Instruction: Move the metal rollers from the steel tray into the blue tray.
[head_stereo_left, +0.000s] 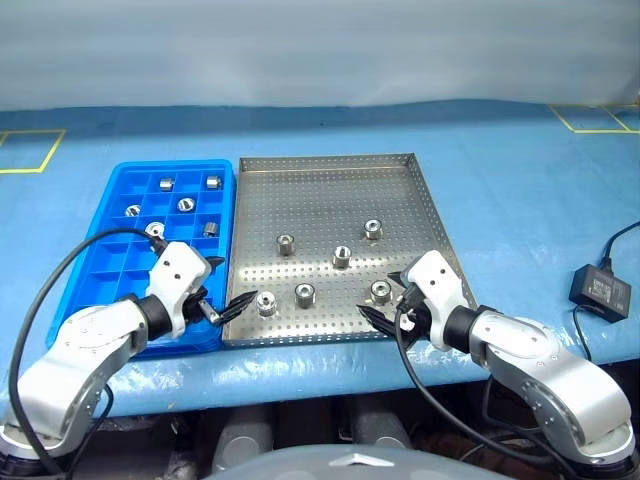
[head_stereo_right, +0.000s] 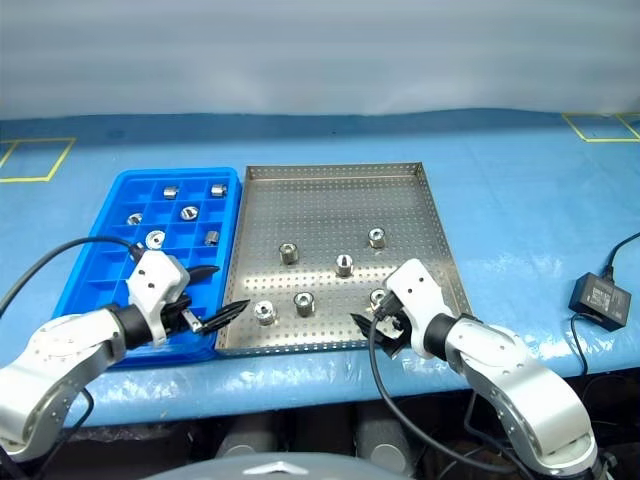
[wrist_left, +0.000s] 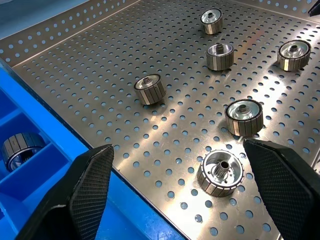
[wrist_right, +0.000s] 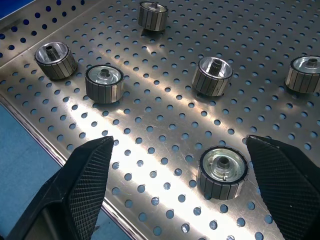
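We see 6 metal rollers (head_stereo_left: 304, 294) on the steel tray (head_stereo_left: 330, 175), 6 in the blue tray (head_stereo_left: 95, 262) beside it. Our left gripper (head_stereo_left: 226, 301) and right gripper (head_stereo_left: 388, 301) gape wide, empty, over its near edge.

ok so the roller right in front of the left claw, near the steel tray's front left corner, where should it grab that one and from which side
Grip that roller across its ribbed round side wall, coming down from above and from the tray's front. It stands upright, hole up, on the perforated floor with free space all round. The open left claw already frames it between its fingers in the wrist view, so easing forward and down should probably do.
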